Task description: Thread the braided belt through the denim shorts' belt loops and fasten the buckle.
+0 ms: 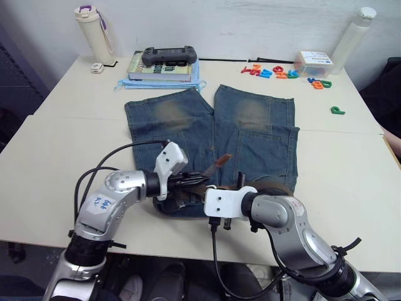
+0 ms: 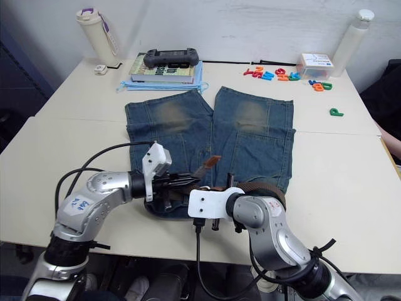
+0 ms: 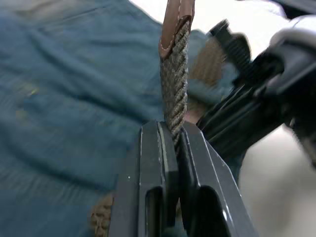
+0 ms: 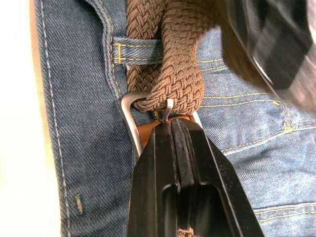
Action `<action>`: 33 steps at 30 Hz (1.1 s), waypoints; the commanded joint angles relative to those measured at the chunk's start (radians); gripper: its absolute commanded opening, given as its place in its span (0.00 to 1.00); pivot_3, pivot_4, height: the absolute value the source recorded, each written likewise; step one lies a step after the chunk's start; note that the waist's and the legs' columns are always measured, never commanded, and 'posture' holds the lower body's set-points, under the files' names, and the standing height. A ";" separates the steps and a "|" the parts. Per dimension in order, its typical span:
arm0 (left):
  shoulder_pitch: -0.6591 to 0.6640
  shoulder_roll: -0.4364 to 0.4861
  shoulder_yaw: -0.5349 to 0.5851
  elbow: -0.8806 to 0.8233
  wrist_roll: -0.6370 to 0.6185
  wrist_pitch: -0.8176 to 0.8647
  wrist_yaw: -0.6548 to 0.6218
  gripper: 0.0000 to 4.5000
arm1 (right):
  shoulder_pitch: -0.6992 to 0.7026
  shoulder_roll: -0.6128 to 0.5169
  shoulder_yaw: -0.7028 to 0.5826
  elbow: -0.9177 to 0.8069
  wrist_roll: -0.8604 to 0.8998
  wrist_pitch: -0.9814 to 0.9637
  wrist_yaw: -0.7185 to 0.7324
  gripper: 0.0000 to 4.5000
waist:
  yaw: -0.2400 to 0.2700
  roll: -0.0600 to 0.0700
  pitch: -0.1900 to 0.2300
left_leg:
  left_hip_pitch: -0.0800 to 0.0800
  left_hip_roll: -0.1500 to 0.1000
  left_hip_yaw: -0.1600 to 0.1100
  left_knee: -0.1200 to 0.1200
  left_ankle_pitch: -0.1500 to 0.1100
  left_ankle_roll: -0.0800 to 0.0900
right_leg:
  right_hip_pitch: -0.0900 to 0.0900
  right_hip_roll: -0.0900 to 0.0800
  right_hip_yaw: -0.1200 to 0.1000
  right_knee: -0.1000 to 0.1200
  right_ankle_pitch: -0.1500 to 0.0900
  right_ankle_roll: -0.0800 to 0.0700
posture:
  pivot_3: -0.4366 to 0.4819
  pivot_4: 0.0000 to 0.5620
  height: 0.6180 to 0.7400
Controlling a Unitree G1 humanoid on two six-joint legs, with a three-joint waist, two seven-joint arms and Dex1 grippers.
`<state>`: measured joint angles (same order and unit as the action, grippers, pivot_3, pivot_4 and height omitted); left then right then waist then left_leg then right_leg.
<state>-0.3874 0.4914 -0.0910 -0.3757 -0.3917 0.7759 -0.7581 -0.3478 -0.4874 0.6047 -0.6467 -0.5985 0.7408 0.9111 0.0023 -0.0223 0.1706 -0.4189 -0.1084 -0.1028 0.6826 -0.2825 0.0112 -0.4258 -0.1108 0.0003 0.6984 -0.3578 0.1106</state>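
The denim shorts (image 1: 188,119) lie flat on the table, waistband toward me. Along the waistband runs the braided belt (image 4: 177,74), passing under a belt loop (image 4: 138,52) and through the silvery buckle (image 4: 129,114). My right gripper (image 4: 173,126) is shut on the buckle at its tan tab, right below the pin. My left gripper (image 3: 170,129) is shut on the belt's free end, a short way below the tan leather tip (image 3: 173,19), which sticks up over the shorts (image 1: 220,162). Both grippers meet at the waistband's middle, almost touching.
At the table's far side sit a stack of books with a game controller (image 1: 169,56), a cream bottle (image 1: 94,31), a white bottle (image 1: 354,31), a small box (image 1: 313,61) and coloured magnet letters (image 1: 276,72). A thin black cable (image 1: 119,153) loops over my left arm.
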 commanded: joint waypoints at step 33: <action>0.134 0.177 -0.081 -0.003 0.228 -0.269 -0.005 0.00 | 0.217 -0.079 -0.126 -0.231 0.154 0.119 -0.234 0.51 | -0.001 0.001 0.001 | -0.003 0.000 0.001 0.000 -0.002 0.002 | -0.003 -0.001 0.000 0.000 0.000 0.000 | 0.48 0.27 0.40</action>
<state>-0.2553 0.6660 -0.1674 -0.3769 -0.1693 0.5025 -0.7590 -0.1352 -0.5683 0.4684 -0.8509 -0.4186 0.8768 0.7032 0.0011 -0.0215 0.1713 -0.4218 -0.1085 -0.1018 0.6822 -0.2842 0.0136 -0.4285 -0.1121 0.0009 0.6982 -0.3578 0.1102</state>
